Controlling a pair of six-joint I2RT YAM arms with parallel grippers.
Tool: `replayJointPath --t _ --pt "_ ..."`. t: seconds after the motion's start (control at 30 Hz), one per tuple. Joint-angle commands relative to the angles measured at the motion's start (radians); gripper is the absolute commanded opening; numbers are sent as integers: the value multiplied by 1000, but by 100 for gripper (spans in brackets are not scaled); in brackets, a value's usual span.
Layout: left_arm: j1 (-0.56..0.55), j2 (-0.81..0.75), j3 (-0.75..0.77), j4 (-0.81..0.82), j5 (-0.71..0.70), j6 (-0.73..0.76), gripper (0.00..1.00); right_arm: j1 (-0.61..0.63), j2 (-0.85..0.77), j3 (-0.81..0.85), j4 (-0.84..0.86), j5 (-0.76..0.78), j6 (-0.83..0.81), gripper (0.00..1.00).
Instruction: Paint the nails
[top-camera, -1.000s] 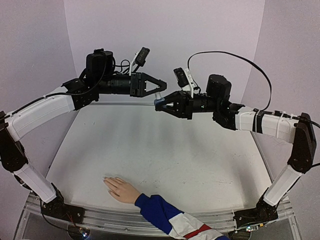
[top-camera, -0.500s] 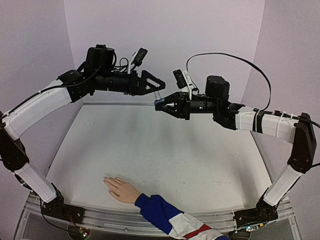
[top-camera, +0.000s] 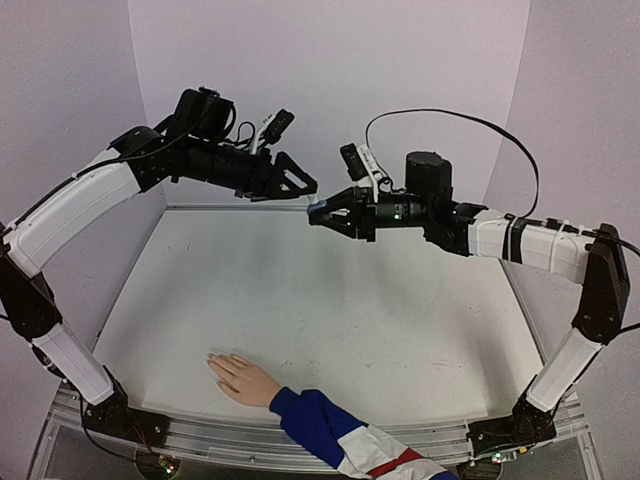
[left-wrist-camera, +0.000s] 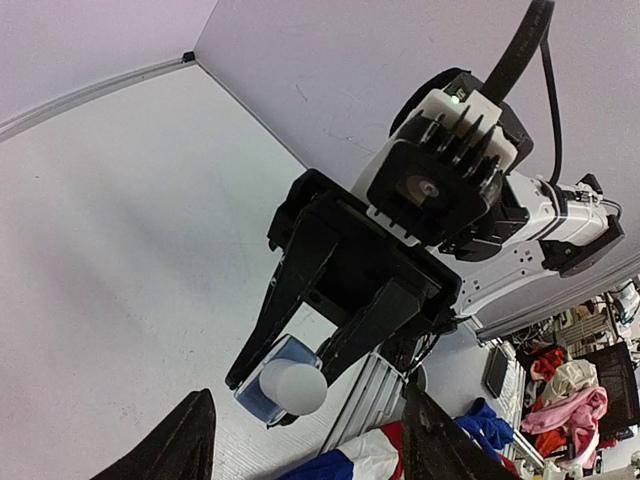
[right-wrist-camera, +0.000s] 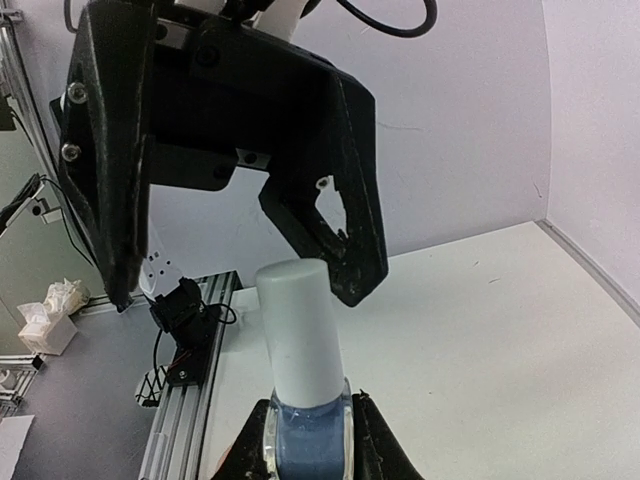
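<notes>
Nails (top-camera: 212, 358) on the pale hand (top-camera: 245, 380) at the table's (top-camera: 350, 320) near edge, too small to see well, lie well apart from my right claw (top-camera: 322, 213), which clamps the blue bottle (right-wrist-camera: 305, 435) so my left claw (top-camera: 305, 186), open and empty, can probably unscrew its white cap (right-wrist-camera: 298, 330).

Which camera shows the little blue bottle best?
The right wrist view: the bottle fills the middle, white cap on top, blue glass below. The left wrist view shows it smaller, cap facing the camera. The top view shows a tiny blue speck.
</notes>
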Motion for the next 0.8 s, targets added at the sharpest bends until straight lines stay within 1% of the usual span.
replayJointPath --t 0.0,0.23,0.77 --pt "2 12 74 -25 14 22 62 -1 5 57 21 -14 -27 0" --pt "1 44 102 -46 26 17 47 0 2 63 10 -15 -33 0" --pt "2 74 127 -65 16 25 30 1 9 69 4 -23 -35 0"
